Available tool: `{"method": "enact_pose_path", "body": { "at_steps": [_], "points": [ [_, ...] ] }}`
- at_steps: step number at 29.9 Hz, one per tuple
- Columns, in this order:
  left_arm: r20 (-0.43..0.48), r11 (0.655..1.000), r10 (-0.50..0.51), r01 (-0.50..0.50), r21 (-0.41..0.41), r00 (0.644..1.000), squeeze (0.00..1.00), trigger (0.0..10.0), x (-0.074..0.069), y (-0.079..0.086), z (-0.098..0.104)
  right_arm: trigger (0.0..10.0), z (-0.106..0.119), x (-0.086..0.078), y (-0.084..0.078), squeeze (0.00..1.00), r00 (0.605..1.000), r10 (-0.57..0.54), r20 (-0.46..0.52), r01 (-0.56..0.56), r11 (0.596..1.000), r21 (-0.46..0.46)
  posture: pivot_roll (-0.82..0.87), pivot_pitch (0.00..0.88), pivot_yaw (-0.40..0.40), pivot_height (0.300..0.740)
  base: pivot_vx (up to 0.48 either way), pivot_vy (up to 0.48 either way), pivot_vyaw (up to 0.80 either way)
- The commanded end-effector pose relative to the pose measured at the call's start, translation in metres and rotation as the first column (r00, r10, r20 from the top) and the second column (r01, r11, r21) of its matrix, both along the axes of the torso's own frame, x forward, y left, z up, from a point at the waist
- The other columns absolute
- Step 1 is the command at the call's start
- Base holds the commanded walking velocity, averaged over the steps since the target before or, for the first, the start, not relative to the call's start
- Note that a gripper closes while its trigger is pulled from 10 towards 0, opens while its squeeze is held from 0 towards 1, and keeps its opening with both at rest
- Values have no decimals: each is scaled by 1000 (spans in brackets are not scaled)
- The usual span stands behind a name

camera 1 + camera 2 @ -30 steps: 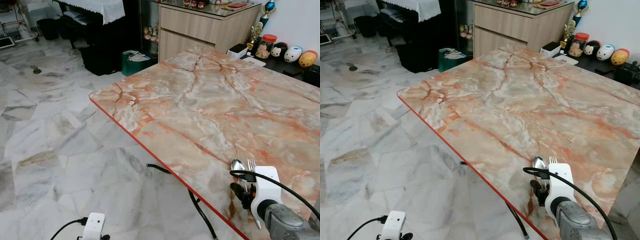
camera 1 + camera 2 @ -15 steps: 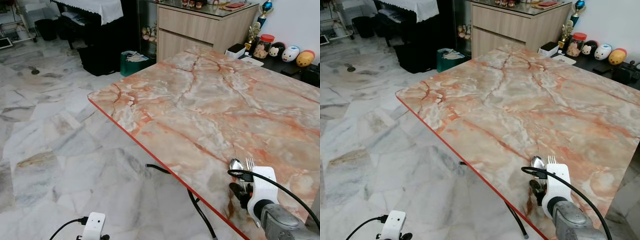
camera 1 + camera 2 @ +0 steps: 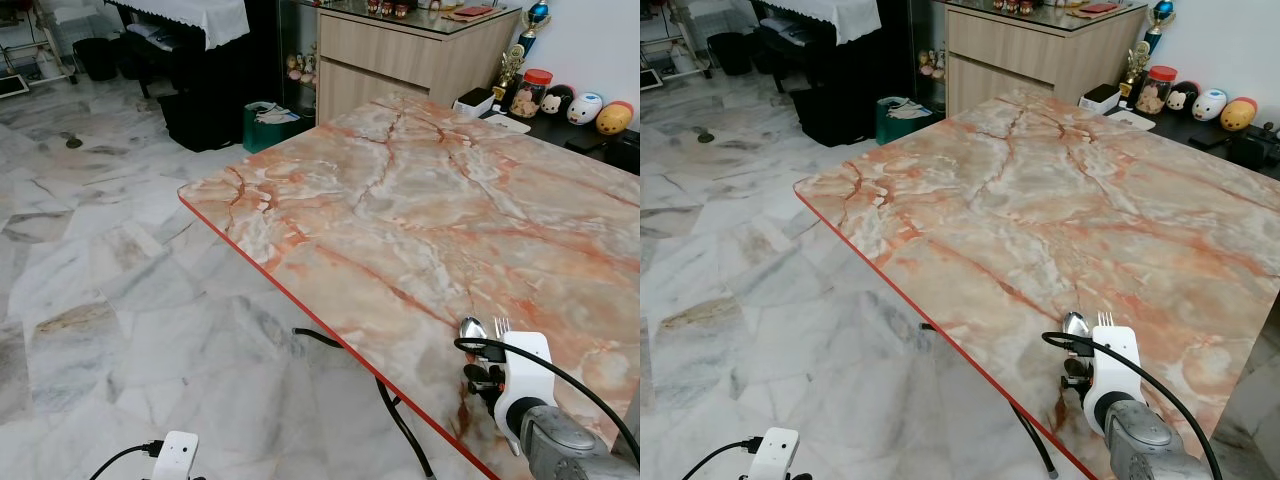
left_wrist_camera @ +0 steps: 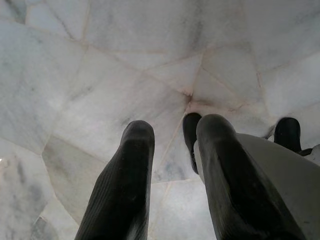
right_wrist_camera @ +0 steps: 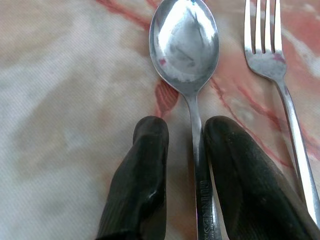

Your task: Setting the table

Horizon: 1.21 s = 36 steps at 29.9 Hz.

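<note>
— Where the spoon (image 5: 186,47) and the fork (image 5: 280,90)?

— Lying flat on the marble table (image 3: 420,200), close to its red near edge, at the corner nearest the robot. Side by side, near but not touching, bowl and tines both pointing away toward the far side of the table.

— And the right gripper (image 5: 192,150)?

— Low over the table at the same corner. Fingers (image 5: 140,180) slightly apart, one on each side of the spoon handle. Touching the handle or only very close, cannot tell. Fork just outside the fingers, not between them.

— The left gripper (image 4: 167,150)?

— Hanging off the table, over the pale floor tiles (image 4: 100,60). Fingers a little spread, holding nothing.

— Anything more around the table?

— Beyond its far side, a wooden cabinet (image 3: 400,50) and a row of small figures (image 3: 585,108) on a dark shelf. Under the table, its black metal legs.
</note>
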<state>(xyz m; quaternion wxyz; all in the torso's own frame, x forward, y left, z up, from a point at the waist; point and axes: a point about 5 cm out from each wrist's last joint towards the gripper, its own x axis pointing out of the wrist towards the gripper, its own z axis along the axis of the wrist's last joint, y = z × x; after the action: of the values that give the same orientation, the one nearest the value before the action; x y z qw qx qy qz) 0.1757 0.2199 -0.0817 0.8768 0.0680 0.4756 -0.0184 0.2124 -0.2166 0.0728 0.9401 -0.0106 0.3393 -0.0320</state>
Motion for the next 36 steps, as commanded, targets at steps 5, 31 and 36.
{"method": "enact_pose_path", "body": {
  "at_steps": [5, 31, 36],
  "points": [
    [-5, 999, -31, 31, -4, 999, 0, 10000, 5, -16, -1, 10000, -2, 0, -8, 0, 1000, -11, -21, 10, 999, -42, -13, 0, -3, 740, 0, 0, 0],
    [-15, 999, -31, 32, 8, 999, 0, 10000, 1, -6, -1, 0, -8, 1, -6, 0, 1000, -5, -26, 3, 998, -59, -10, 0, 4, 740, 0, 0, 0],
    [-19, 999, -32, 32, 8, 999, 0, 10000, 0, -5, -1, 0, -3, 9, -1, 0, 999, 21, 44, -18, 998, -63, -9, 0, 3, 740, 0, 0, 0]
  ]
}}
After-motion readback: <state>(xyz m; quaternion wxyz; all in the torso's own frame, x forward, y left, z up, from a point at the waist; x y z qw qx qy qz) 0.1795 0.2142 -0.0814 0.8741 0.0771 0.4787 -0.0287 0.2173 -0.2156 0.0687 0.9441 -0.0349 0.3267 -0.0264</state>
